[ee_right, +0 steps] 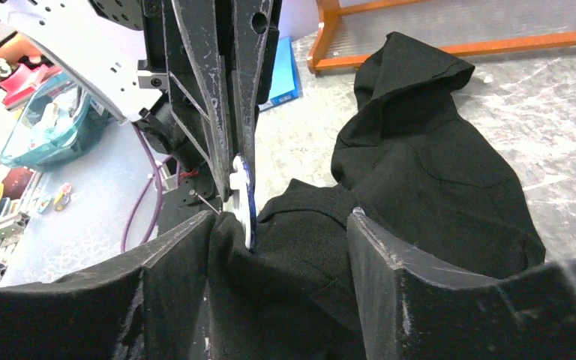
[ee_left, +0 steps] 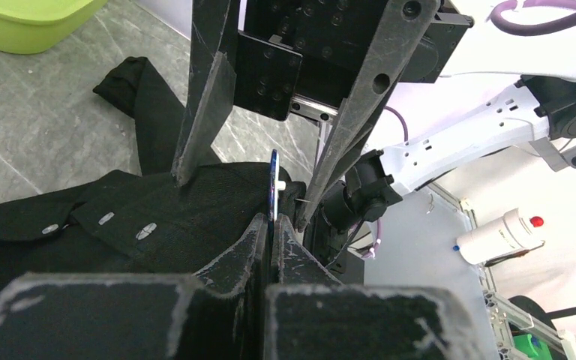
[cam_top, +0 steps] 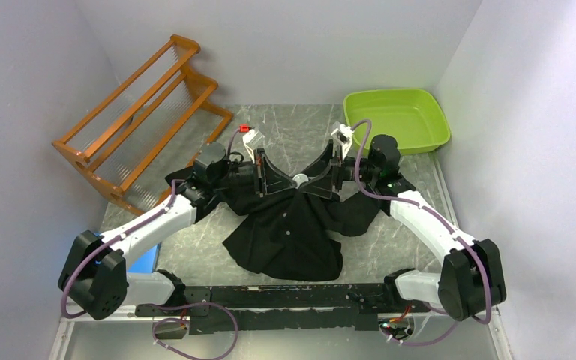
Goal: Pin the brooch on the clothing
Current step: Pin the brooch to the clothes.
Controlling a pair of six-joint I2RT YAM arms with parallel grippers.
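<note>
Left jaws are clamped shut on the brooch point(ee_left: 273, 180), held edge-on at the shirt's point(cam_top: 285, 240) twelve o'clock end high above the tabletop point(cam_top: 292, 127). At three o'clock of it, the right jaws stand wide apart, straddling a raised fold of shirt.

The black shirt point(cam_top: 289, 236) lies rumpled mid-bench point(cam_top: 390, 247), pale buttons showing, hem toward six o'clock. The brooch point(ee_left: 273, 186), a thin blue-and-white disc, stands edge-on against its twelve-o'clock fold.
</note>
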